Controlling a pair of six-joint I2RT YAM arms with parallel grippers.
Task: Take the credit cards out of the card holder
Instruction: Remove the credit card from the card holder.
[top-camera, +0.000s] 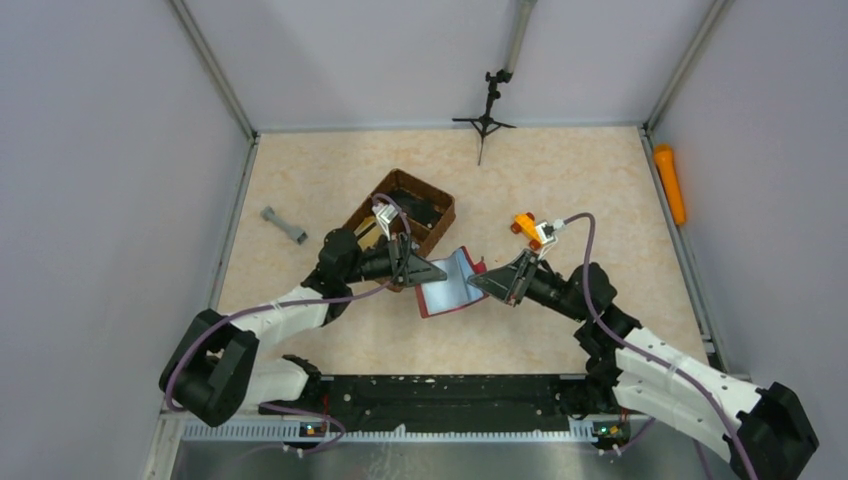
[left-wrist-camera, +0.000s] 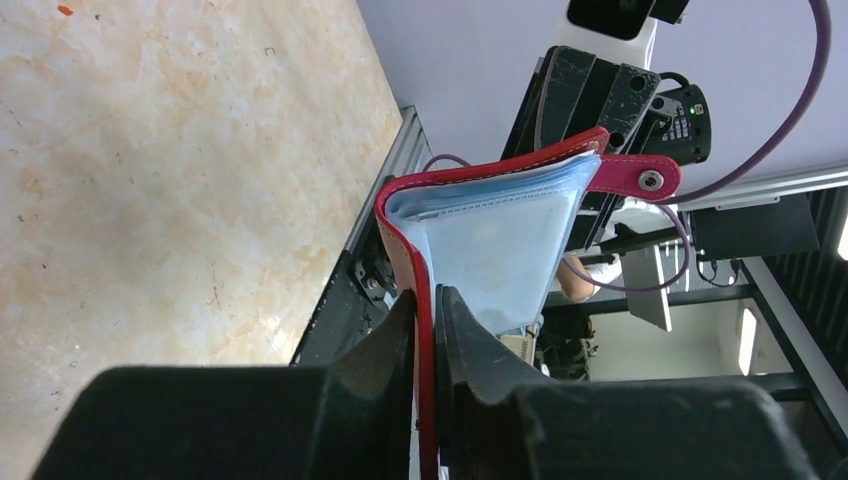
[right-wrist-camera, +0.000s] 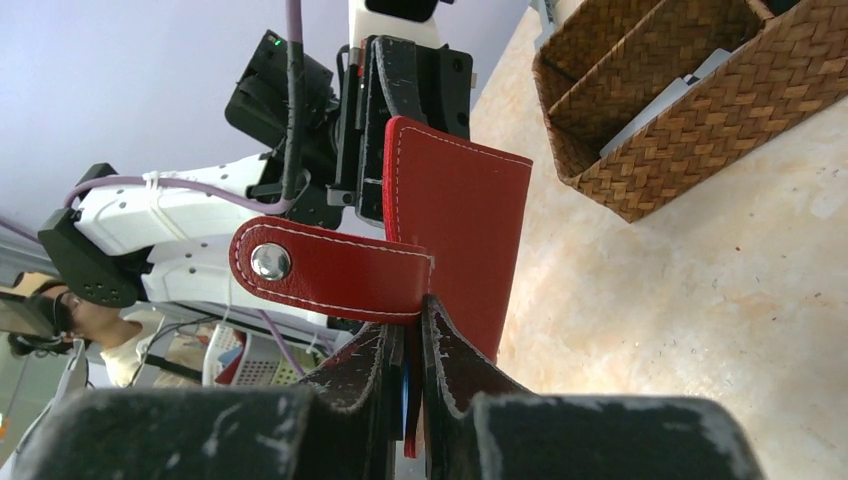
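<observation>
The dark red card holder (top-camera: 450, 285) hangs open above the table between my two grippers. My left gripper (top-camera: 428, 270) is shut on its left cover; in the left wrist view (left-wrist-camera: 428, 297) the red cover edge sits pinched between the jaws. Bluish cards or sleeves (left-wrist-camera: 500, 245) fill the holder's inside, and the snap tab (left-wrist-camera: 640, 181) sticks out at the far side. My right gripper (top-camera: 492, 283) is shut on the other flap; in the right wrist view (right-wrist-camera: 412, 318) it pinches the red flap (right-wrist-camera: 460, 225) and a thin blue edge, just below the snap tab (right-wrist-camera: 320, 265).
The brown woven basket (top-camera: 405, 210) stands just behind the left gripper, with a flat pale item (right-wrist-camera: 655, 105) in one compartment. A grey dumbbell-shaped piece (top-camera: 284, 224) lies left, an orange toy (top-camera: 530, 226) right of centre, an orange cylinder (top-camera: 670, 183) by the right wall, a small tripod (top-camera: 487, 115) at the back.
</observation>
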